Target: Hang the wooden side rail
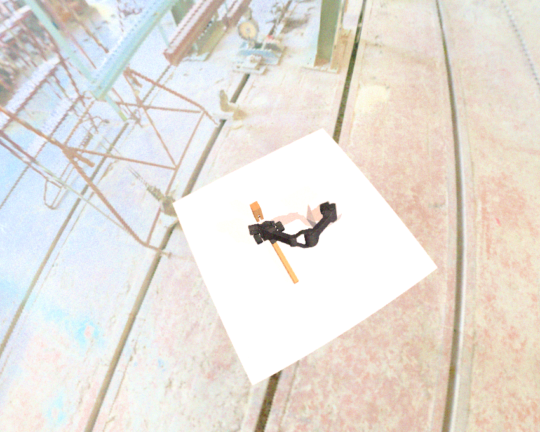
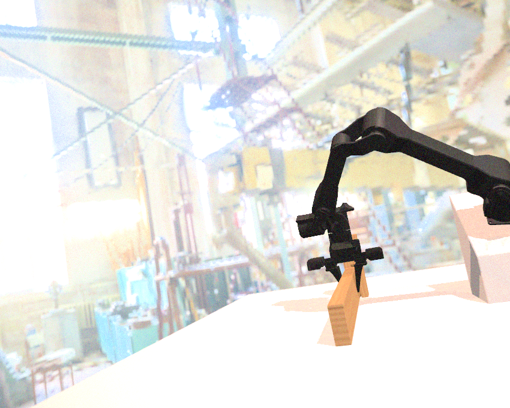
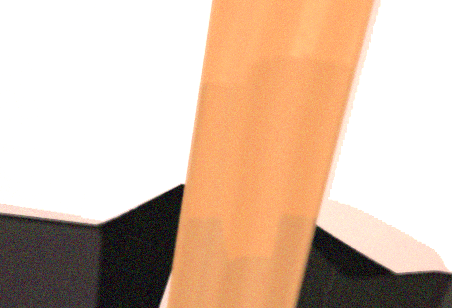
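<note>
Pincer: closed on the wooden rail, one finger against each side. The rail stands on its narrow edge, its far end extending beyond the pincer toward the open side of the white counter. Post: upright, near the pincer on the opposite side — hooks and pins are too small or hidden to judge seating. Black arm: arched above the counter, reaching down to the pincer.
</note>
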`<action>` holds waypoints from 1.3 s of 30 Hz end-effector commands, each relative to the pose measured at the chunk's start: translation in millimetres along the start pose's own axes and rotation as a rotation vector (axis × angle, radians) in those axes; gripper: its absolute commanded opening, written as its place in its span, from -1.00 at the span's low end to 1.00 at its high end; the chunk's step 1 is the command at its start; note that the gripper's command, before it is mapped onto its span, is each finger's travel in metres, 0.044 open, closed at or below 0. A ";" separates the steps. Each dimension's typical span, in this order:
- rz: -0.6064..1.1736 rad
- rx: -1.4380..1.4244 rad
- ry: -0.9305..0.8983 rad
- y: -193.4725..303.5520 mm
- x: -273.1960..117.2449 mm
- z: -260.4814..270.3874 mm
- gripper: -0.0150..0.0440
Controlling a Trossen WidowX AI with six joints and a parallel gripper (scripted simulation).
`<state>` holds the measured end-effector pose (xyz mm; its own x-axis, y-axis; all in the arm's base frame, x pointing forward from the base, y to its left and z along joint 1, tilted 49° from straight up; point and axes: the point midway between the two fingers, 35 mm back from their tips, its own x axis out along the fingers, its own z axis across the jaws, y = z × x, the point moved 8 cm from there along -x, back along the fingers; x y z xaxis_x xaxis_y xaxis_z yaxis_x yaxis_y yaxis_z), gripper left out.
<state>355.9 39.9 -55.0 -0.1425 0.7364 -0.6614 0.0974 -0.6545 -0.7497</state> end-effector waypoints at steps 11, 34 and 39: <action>0.002 -0.002 0.008 2.9 -3.1 0.6 -0.49; 0.002 -0.002 0.008 5.5 -3.0 3.1 -0.49; 0.002 -0.002 0.008 6.0 -2.7 3.3 -0.49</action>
<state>353.4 36.9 -57.3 -0.1412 0.7374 -0.6606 0.0962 -0.6539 -0.7505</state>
